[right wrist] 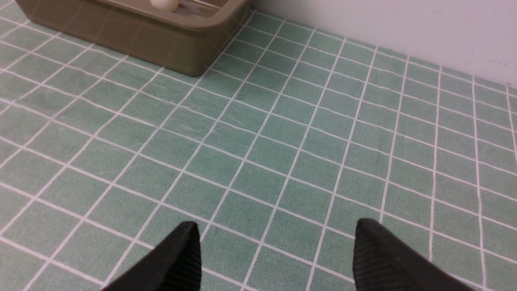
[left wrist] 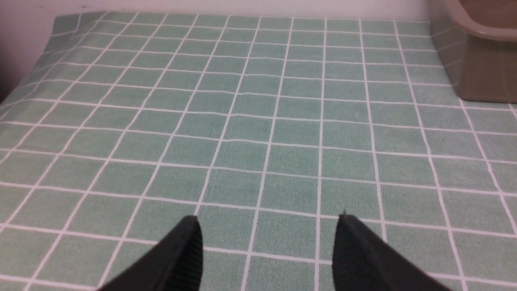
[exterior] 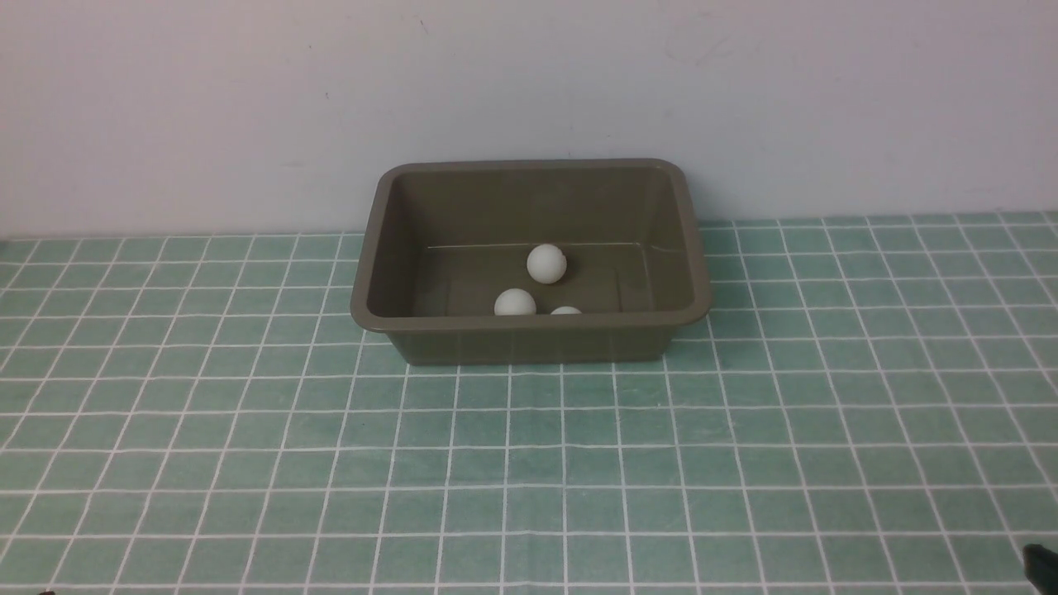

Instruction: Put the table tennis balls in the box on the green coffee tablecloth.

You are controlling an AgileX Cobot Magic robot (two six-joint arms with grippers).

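Observation:
The olive-brown box (exterior: 529, 339) stands on the green tablecloth (exterior: 529, 463) near the back wall. Three white table tennis balls show inside it: one mid-floor (exterior: 546, 264), one by the near wall (exterior: 515, 302), and one mostly hidden behind the near rim (exterior: 565, 311). A fourth ball is not visible. My left gripper (left wrist: 267, 220) is open and empty above bare cloth, with the box (left wrist: 484, 60) off to one side. My right gripper (right wrist: 276, 226) is open and empty above bare cloth; the box (right wrist: 133, 36) with one ball (right wrist: 163, 4) shows ahead.
A plain white wall (exterior: 529, 83) rises right behind the box. The cloth's edge (left wrist: 36, 60) shows in the left wrist view. A dark tip of the right arm (exterior: 1041, 566) shows at the front view's lower right corner.

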